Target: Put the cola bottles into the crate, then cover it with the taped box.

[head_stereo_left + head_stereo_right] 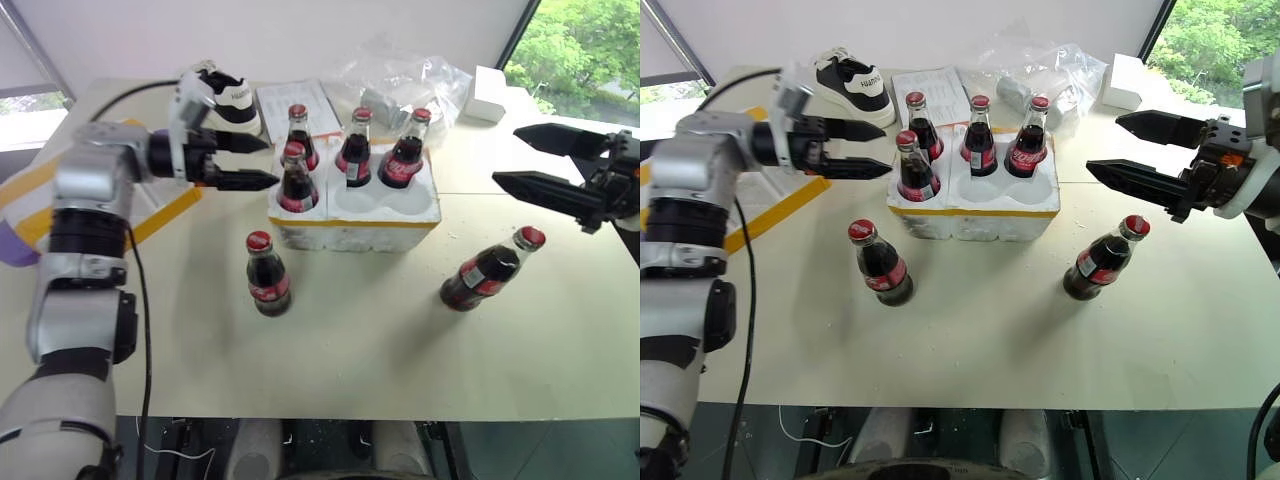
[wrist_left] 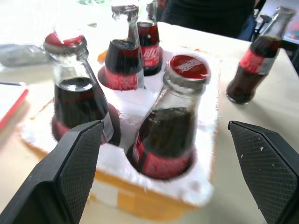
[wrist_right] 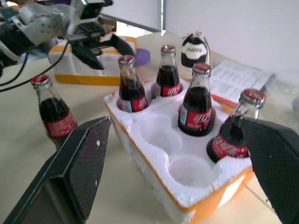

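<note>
The crate point(image 1: 357, 228), a low white foam tray with a yellow band, sits mid-table. Four cola bottles stand in its wells: two at its left end point(image 1: 297, 182), two along the back point(image 1: 355, 150). Its two near wells on the right are empty. One more cola bottle point(image 1: 268, 275) stands on the table in front of the crate, another point(image 1: 488, 272) to the right. My left gripper point(image 1: 272, 161) is open, level, just left of the crate's left bottles. My right gripper point(image 1: 505, 155) is open above the right bottle. The taped box point(image 1: 165, 208) lies at the left under my left arm.
A black-and-white sneaker point(image 1: 225, 100), a printed sheet point(image 1: 297, 100) and a clear plastic bag point(image 1: 400, 75) lie behind the crate. A small plain white box point(image 1: 490, 95) sits at the back right. The table's near edge runs along the bottom.
</note>
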{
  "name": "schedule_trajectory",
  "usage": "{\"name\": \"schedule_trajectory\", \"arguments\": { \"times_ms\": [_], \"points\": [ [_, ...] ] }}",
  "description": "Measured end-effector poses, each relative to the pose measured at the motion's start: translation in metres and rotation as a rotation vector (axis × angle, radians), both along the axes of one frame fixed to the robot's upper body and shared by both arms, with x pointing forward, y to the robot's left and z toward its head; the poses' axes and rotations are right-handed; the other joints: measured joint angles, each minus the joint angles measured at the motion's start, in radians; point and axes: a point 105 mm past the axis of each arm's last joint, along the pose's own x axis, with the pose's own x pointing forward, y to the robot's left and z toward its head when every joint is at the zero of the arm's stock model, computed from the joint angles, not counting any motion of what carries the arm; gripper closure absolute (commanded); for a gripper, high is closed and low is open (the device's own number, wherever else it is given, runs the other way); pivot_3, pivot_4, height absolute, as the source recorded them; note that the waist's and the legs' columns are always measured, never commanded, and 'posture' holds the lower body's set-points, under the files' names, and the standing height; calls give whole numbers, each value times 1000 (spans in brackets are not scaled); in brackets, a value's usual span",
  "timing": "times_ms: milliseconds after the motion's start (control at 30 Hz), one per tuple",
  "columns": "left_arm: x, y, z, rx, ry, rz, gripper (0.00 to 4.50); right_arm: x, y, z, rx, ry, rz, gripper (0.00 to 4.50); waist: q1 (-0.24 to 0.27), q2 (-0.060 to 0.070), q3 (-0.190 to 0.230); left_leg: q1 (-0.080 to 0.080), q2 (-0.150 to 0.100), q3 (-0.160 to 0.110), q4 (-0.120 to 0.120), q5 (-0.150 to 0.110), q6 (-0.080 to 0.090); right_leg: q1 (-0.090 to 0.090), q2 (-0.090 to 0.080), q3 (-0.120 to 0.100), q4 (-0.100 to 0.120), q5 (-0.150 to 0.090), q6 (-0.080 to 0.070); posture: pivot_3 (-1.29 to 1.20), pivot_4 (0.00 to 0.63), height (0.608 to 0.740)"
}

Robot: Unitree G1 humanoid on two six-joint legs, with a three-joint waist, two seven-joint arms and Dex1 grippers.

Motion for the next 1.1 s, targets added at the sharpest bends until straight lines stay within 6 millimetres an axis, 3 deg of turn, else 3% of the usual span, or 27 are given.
{"name": "schedule_trajectory", "arguments": {
  "times_ms": [200, 400, 533, 933, 1100],
  "points": [
    [-48, 35, 1, 51, 76, -40, 33, -1, 19, 6, -37, -21, 84, 0, -1, 1, 0, 0, 1, 0, 0, 0, 0, 0, 0, 0, 0, 0, 0, 0, 150, 740],
    [-80, 44, -16, 107, 151, -60, 33, -17, 65, 10, -77, -45, 268, 0, 4, 1, 0, 0, 1, -1, 0, 0, 0, 0, 0, 0, 0, 0, 0, 0, 150, 740],
    [-84, 42, -16, 103, 147, -58, 33, -23, 87, -6, -95, 25, 352, 0, 4, 0, 0, 0, 0, -1, 0, 0, 0, 0, 0, 0, 0, 0, 0, 0, 150, 740],
    [-89, 52, -19, 128, 167, -26, 33, -11, 133, -51, -64, 199, 395, 0, 5, 0, 0, 0, 0, 0, 0, 0, -1, 0, 0, 0, 1, 0, 0, 0, 150, 740],
    [-90, 54, -17, 134, 159, -24, 33, -15, 145, -86, -129, 268, 417, 0, 4, 0, 0, 0, 0, 0, 0, 0, -1, -1, 0, 0, 1, 0, 0, 0, 150, 740]
  ]
}}
